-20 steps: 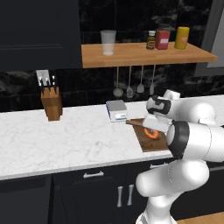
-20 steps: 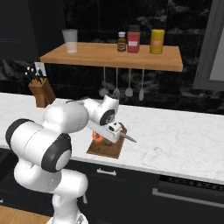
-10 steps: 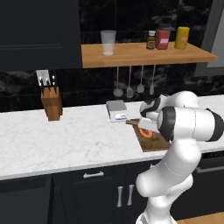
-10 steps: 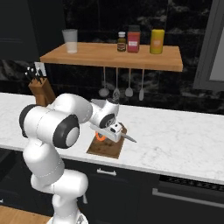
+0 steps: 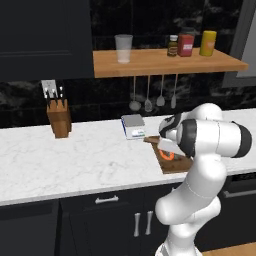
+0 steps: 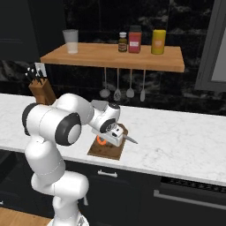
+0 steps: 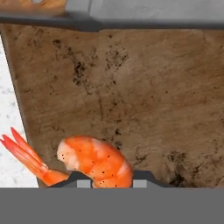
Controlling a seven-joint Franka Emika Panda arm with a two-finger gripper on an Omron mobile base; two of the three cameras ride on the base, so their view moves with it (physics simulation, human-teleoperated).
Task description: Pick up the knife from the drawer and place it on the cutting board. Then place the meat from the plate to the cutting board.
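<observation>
Fingers (image 7: 87, 180) are clamped on the meat (image 7: 94, 161), held just over the cutting board (image 7: 131, 100). Probably soft, light and slippery, so it's best gripped across the thick curved middle.

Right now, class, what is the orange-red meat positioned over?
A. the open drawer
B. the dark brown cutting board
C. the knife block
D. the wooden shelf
B: in the hand view the meat sits over the cutting board, between the tips of the gripper, its tail reaching past the board's edge over the white counter.
</observation>
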